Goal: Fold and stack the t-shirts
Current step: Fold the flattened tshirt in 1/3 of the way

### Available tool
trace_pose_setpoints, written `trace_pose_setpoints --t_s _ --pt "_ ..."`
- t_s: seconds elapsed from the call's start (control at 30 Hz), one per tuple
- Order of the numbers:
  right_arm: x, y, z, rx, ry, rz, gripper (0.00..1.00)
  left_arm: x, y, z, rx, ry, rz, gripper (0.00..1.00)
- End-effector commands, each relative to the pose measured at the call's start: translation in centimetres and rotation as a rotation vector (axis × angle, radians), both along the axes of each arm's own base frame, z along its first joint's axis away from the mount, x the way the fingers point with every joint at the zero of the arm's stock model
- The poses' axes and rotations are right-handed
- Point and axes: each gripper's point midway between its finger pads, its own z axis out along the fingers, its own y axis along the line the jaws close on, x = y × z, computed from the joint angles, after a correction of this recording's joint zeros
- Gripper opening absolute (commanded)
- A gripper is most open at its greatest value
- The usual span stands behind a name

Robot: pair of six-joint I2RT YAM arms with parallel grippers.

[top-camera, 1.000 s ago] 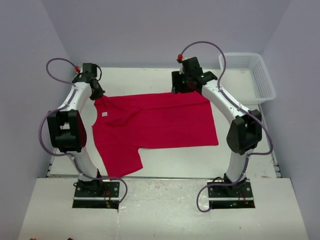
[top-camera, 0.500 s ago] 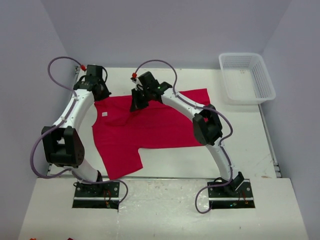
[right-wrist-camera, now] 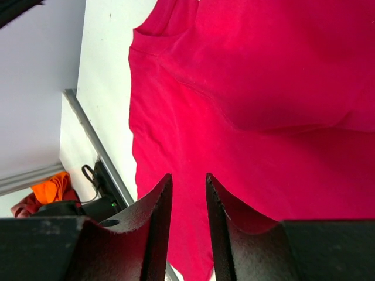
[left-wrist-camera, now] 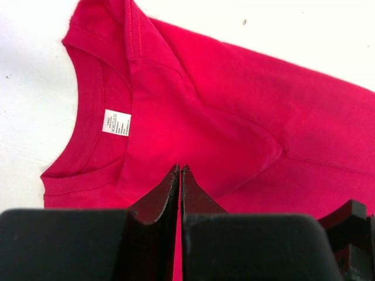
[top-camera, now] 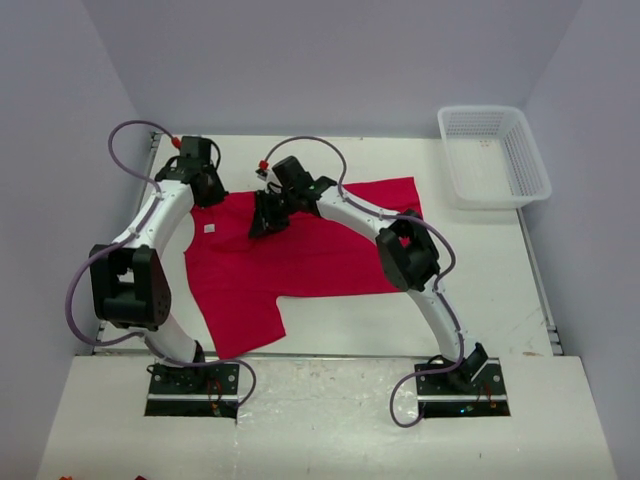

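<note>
Across the middle of the counter (top-camera: 480,260) we see the red t-shirt (top-camera: 320,255) spread mostly flat. Its collar lies toward the left arm (top-camera: 165,215), its hem toward the right side, and its near sleeve points at the arm bases. The far sleeve looks turned in over the chest, which we take as the first fold of the task. The left jaws hang over the shoulder beside the collar, close to the white neck label (left-wrist-camera: 116,122). Their tips are pressed together, and we see no cloth lifted between them. We judge that they sit there to pin or guard that corner while the other side works. The right arm (top-camera: 350,208) reaches far across the shirt toward the collar end. The right jaws are parted only narrowly and grip nothing, with plain red cloth showing through the gap. That reach suggests a smoothing pass or a search for an edge to pinch, though we cannot tell which. A white mesh basket (top-camera: 446,155) stands at the far right corner, apart from the shirt and taking no part yet. Folding looks barely begun.
</note>
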Motion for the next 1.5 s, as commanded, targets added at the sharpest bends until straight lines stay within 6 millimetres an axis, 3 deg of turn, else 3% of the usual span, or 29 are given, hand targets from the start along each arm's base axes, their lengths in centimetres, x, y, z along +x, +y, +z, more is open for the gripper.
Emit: trace_pose_setpoints --t_s 0.0,0.17,0.33,0.43,0.53,0.6,0.63,0.67,0.73,0.77,0.8,0.83,0.87,0.9,1.0,1.03,1.1,1.2,1.23,1.27,1.33,1.47 --pt "-0.4 1.0 -0.1 0.038 0.019 0.017 0.32 1.1 -0.4 -0.6 -0.007 -0.006 -0.033 0.02" --pt "0.2 1.1 -2.0 -0.002 0.037 -0.018 0.29 1.1 -0.6 -1.7 -0.015 0.016 -0.038 0.02" --pt "0.2 0.6 -4.6 -0.055 0.063 -0.044 0.15 0.5 -1.2 -1.9 -0.017 0.017 -0.065 0.00" --pt "0.6 0.5 -3.7 -0.040 0.029 -0.064 0.01 0.0 -1.6 -2.1 -0.012 0.016 -0.083 0.00" --pt "1.0 -0.2 -2.9 -0.079 -0.023 -0.067 0.00 -0.1 -2.5 -2.2 -0.048 0.016 -0.125 0.00" --pt "1.6 -1.7 -1.7 -0.138 -0.092 -0.095 0.26 -0.6 -3.7 -2.6 -0.061 0.027 -0.172 0.01" --pt "1.8 -2.3 -1.2 -0.159 -0.121 -0.104 0.30 -0.8 -3.6 -2.7 -0.058 0.032 -0.172 0.01" --pt "1.9 -3.0 -0.4 -0.177 -0.145 -0.118 0.33 -1.1 -4.2 -2.8 -0.052 0.035 -0.186 0.12" --pt "2.8 -4.8 2.5 -0.207 -0.248 -0.164 0.41 -1.8 -4.4 -3.4 -0.026 0.051 -0.189 0.21" --pt "3.1 -5.8 3.3 -0.220 -0.265 -0.178 0.42 -2.0 -4.4 -3.4 0.017 0.050 -0.180 0.27" --pt "3.2 -6.4 5.6 -0.207 -0.304 -0.188 0.43 -2.6 -4.3 -3.6 0.043 0.069 -0.173 0.32" --pt "4.0 -7.7 6.2 -0.221 -0.317 -0.220 0.44 -3.1 -4.3 -4.0 0.073 0.082 -0.161 0.42" --pt "4.1 -8.5 7.0 -0.222 -0.323 -0.233 0.44 -3.6 -4.2 -4.0 0.078 0.085 -0.151 0.44" --pt "4.1 -9.6 8.7 -0.206 -0.340 -0.250 0.44 -4.5 -4.0 -4.6 0.082 0.110 -0.140 0.44" --pt "5.1 -13.0 10.9 -0.187 -0.347 -0.309 0.44 -5.9 -3.0 -4.3 0.090 0.100 -0.066 0.43" --pt "5.4 -14.7 13.3 -0.153 -0.370 -0.339 0.44 -6.7 -2.6 -4.8 0.094 0.112 -0.038 0.43" --pt "5.0 -16.9 15.7 -0.131 -0.406 -0.366 0.44 -7.4 -2.3 -4.5 0.092 0.093 -0.026 0.48" --pt "5.2 -20.2 16.9 -0.141 -0.438 -0.419 0.45 -7.6 -1.0 -4.4 0.088 0.087 0.009 0.50" --pt "5.0 -21.6 18.7 -0.125 -0.468 -0.447 0.45 -7.7 -0.6 -4.2 0.030 0.081 0.005 0.51" --pt "5.0 -22.8 18.5 -0.137 -0.470 -0.462 0.45 -7.6 -0.1 -4.6 -0.027 0.075 0.005 0.52" --pt "4.2 -23.9 20.2 -0.114 -0.500 -0.475 0.45 -7.5 0.3 -4.7 -0.072 0.061 -0.005 0.55" --pt "3.2 -25.4 21.2 -0.109 -0.530 -0.486 0.45 -7.4 1.0 -6.2 -0.173 0.076 -0.007 0.59"
